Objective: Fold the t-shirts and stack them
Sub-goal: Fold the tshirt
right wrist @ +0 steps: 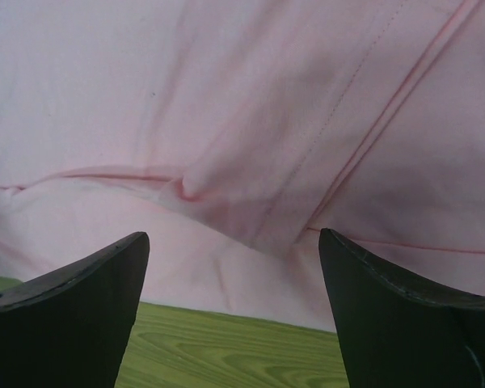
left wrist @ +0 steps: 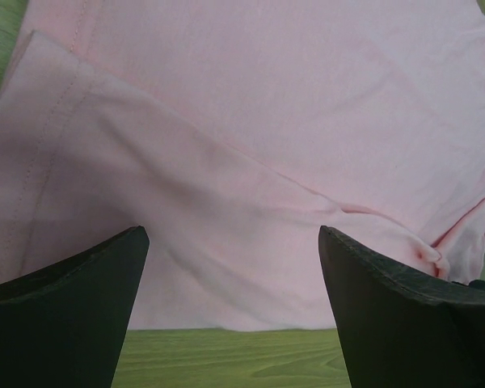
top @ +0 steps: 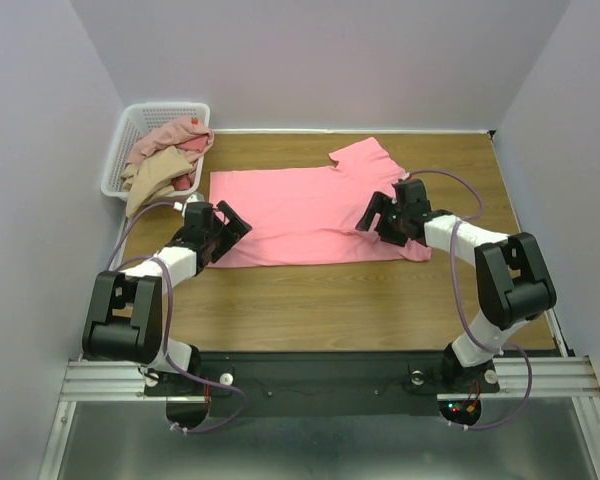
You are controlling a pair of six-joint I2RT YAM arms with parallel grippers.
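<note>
A salmon-pink t-shirt (top: 310, 215) lies spread flat across the middle of the wooden table (top: 340, 300), one sleeve pointing to the back right. My left gripper (top: 234, 231) hovers open over its near left corner; in the left wrist view the gripper (left wrist: 230, 230) frames the hem of the t-shirt (left wrist: 267, 121) with nothing between the fingers. My right gripper (top: 372, 215) stands open over the shirt's near right part. The right wrist view has this gripper (right wrist: 230, 234) above the creased edge of the t-shirt (right wrist: 226, 97), empty too. Other t-shirts (top: 168, 152), dusty pink, rose and tan, are heaped in the basket.
A white lattice basket (top: 165, 105) sits at the back left corner, with a tan shirt hanging over its near rim. Walls close the table in on the left, the back and the right. Bare wood (left wrist: 226, 356) shows just in front of the shirt's near edge.
</note>
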